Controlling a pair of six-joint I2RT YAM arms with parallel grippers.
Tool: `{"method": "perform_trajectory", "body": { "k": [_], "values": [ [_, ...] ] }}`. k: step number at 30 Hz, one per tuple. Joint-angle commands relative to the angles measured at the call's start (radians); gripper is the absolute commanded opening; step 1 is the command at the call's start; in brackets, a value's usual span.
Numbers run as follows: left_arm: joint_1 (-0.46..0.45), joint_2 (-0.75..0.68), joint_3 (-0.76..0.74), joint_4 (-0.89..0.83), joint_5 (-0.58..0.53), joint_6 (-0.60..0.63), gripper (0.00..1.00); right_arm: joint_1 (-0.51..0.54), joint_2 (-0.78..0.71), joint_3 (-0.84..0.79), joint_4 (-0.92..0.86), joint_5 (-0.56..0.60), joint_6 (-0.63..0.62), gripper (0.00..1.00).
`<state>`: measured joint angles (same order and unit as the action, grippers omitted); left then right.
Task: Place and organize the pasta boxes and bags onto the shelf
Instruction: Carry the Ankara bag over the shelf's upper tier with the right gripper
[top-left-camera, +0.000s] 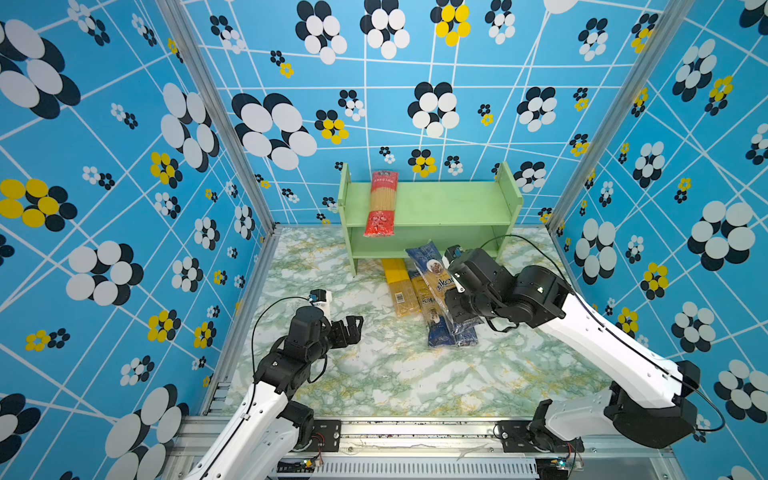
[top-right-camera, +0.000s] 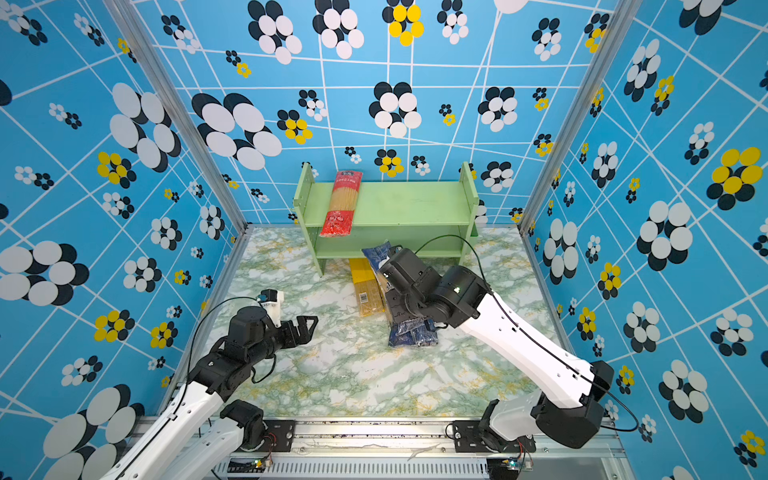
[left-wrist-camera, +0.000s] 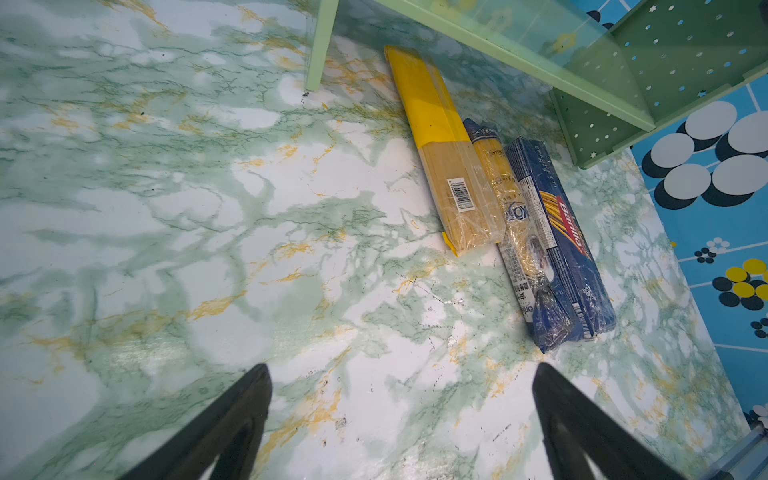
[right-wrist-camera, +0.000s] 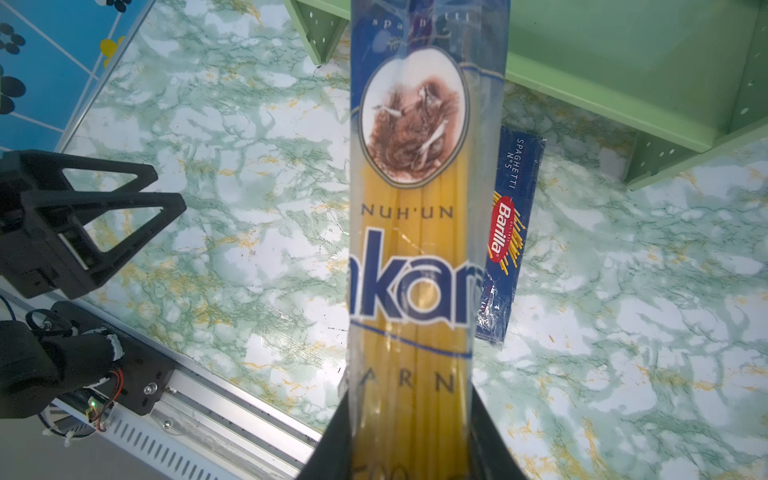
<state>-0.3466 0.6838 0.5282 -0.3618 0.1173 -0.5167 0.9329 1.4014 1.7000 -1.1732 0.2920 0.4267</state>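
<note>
The left claw (top-left-camera: 356, 329) hangs over bare tabletop (top-left-camera: 374, 374) at near left with its jaws spread wide and nothing between them, well apart from every pack. On the shelf (top-left-camera: 457, 203) at far centre, the red bag (top-left-camera: 381, 203) lies on the left part of the top tier. Its long axis runs near to far and its near end overhangs the front edge. The rest of that tier, to the right, is bare. On the tabletop just in front of the shelf, three packs lie side by side, all with long axes near to far: the yellow bag (top-left-camera: 400, 291), the loose blue bag (left-wrist-camera: 498, 178) touching it, then the box (left-wrist-camera: 557, 232). Above the right side of this group, the right claw (right-wrist-camera: 409, 424) pinches the held bag (right-wrist-camera: 415, 208) across its width near its near end. The held bag projects straight out from the claw, and its far end points at the front of the shelf, close to the lower tier. Judgement: placement turns on this alignment. The shelf lies directly ahead of the right claw along the bag's own axis, which is clearly at an angle to the red bag. The move therefore probably calls for a lift and a forward carry with some rotation. The right arm is clearly the nearer one.
</note>
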Motion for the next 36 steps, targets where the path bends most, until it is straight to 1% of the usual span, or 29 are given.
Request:
{"method": "perform_trajectory", "body": {
  "k": [1,8,15,21,27,31,33,36],
  "values": [
    [0.010,-0.004,-0.021,0.012,0.010,-0.003,0.99,-0.019,-0.040,0.099,0.075,0.076,-0.010,0.00],
    [0.010,-0.004,-0.024,0.013,0.011,0.000,0.99,-0.054,0.006,0.225,0.071,0.098,-0.043,0.00],
    [0.011,-0.006,-0.029,0.023,0.015,-0.001,0.99,-0.119,0.099,0.379,0.087,0.099,-0.081,0.00],
    [0.013,-0.004,-0.026,0.023,0.021,0.006,0.99,-0.159,0.230,0.572,0.068,0.103,-0.120,0.00],
    [0.016,-0.012,-0.024,0.015,0.025,0.008,0.99,-0.191,0.373,0.769,0.059,0.125,-0.129,0.00],
    [0.018,-0.027,-0.023,0.003,0.024,0.010,0.99,-0.224,0.484,0.930,0.035,0.117,-0.123,0.00],
    [0.020,-0.033,-0.021,-0.003,0.022,0.011,0.99,-0.237,0.523,0.982,0.033,0.113,-0.111,0.00],
    [0.024,-0.035,-0.020,-0.006,0.023,0.011,0.99,-0.255,0.551,0.997,0.066,0.107,-0.095,0.00]
  ]
}}
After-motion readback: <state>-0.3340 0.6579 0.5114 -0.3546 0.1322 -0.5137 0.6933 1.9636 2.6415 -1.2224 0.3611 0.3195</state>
